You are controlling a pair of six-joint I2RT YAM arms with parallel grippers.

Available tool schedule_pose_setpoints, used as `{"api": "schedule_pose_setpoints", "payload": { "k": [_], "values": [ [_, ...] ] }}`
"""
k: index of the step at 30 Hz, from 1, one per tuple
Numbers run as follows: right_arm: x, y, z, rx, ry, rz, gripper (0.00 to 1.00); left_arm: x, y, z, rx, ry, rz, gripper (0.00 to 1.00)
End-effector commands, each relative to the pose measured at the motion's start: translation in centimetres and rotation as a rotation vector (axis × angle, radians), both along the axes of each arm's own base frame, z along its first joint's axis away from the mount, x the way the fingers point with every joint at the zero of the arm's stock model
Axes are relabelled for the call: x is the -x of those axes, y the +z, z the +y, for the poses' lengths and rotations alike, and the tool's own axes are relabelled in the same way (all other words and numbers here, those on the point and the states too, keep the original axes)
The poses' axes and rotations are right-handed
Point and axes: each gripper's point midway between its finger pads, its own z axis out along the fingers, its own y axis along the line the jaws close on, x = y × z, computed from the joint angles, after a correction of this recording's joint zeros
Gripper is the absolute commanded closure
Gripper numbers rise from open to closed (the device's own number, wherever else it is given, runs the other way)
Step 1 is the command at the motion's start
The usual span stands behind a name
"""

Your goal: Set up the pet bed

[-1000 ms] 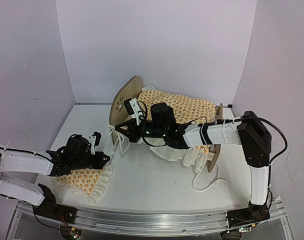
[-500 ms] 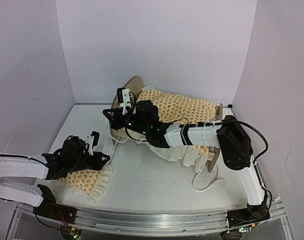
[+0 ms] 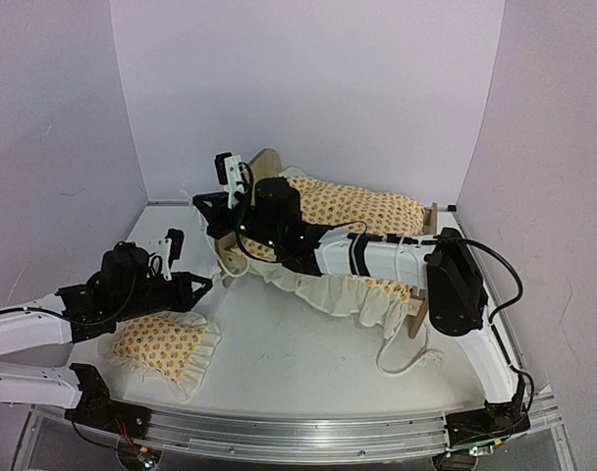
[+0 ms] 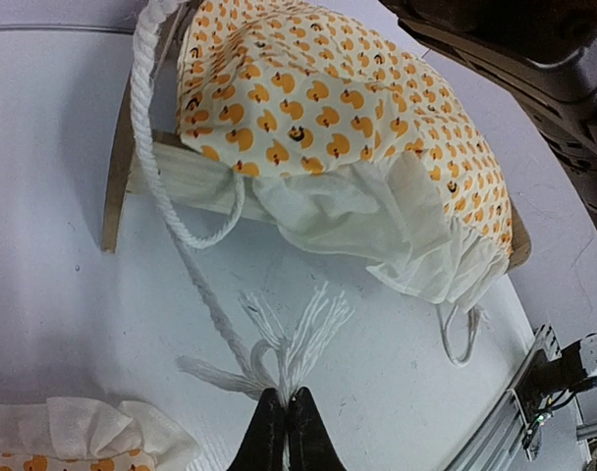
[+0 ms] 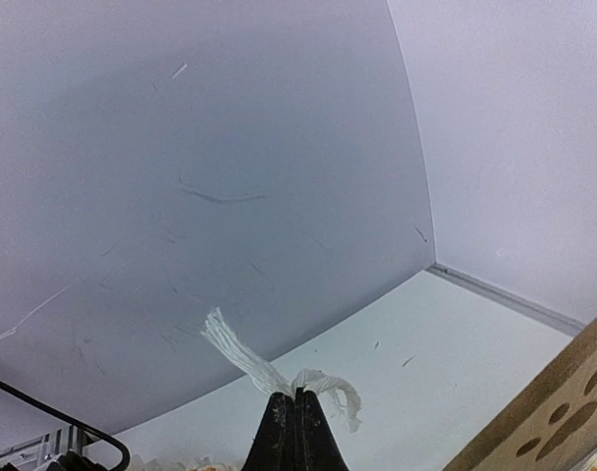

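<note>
Though scuffed, lilac walls (image 3: 308, 88) round white table (image 3: 308, 368) with pet bed (image 3: 269, 163).

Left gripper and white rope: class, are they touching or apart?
Touching. The left wrist view shows the left gripper shut, pinching the white rope at its frayed end.

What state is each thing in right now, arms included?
Bed: upright, mostly covered.
Blanket: draped over it, ruffle hanging down the side.
Pillow: flat on the table, off the bed.
Left gripper: shut on a frayed end of rope.
Right gripper: shut on a frayed end of rope, raised above the table.
</note>
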Motion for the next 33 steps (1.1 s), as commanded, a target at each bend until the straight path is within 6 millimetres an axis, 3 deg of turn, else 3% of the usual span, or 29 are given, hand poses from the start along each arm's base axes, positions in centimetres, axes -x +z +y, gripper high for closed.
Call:
{"api": "schedule_pose_setpoints", "payload": {
  "k": [1, 5, 9, 11, 15, 20, 21, 22, 25, 28, 29, 33],
  "values": [
    [0.2, 2.9, 0.6, -0.018, -0.002, -0.089, 1.0, 0.8, 3.2, -1.1, 0.047, -0.064, -0.012, 1.0],
    [-0.2, 4.0, 0.6, -0.032, -0.027, -0.114, 1.0, 1.1, 4.8, -0.1, 0.099, -0.032, -0.051, 1.0],
    [-0.5, 5.8, 0.7, -0.067, -0.045, -0.14, 1.0, 1.8, 0.0, -0.5, 0.089, -0.043, 0.08, 1.0],
    [-0.4, 5.8, 1.1, -0.072, -0.036, -0.141, 1.0, 2.5, -0.9, -1.0, 0.112, -0.075, 0.104, 1.0],
    [0.7, 3.8, 2.5, -0.03, -0.003, -0.136, 1.0, 3.4, 1.8, -2.2, 0.141, -0.188, 0.009, 1.0],
    [2.7, -0.7, 3.8, 0.06, 0.047, -0.071, 1.0, 3.1, 7.0, -2.8, 0.141, -0.246, -0.165, 1.0],
    [2.9, -1.5, 3.8, 0.084, 0.049, -0.058, 0.99, 2.9, 7.6, -2.8, 0.134, -0.242, -0.184, 1.0],
    [3.1, -2.2, 3.7, 0.113, 0.042, -0.038, 0.91, 2.6, 7.9, -2.9, 0.126, -0.237, -0.197, 1.0],
    [2.3, -2.7, 2.2, 0.228, -0.024, 0.024, 0.71, 1.7, 8.0, -2.9, 0.093, -0.213, -0.212, 1.0],
    [1.6, -1.6, -1.5, 0.275, -0.073, 0.118, 0.6, 1.1, 8.0, -2.5, 0.083, -0.168, -0.215, 1.0],
    [2.1, 0.2, -2.8, 0.254, -0.071, 0.124, 0.57, 0.9, 8.0, -2.4, 0.082, -0.156, -0.215, 1.0],
    [4.2, -0.4, -6.4, 0.312, -0.059, 0.162, 0.41, 0.2, 8.2, -2.0, 0.064, -0.116, -0.219, 1.0]
  ]
}}
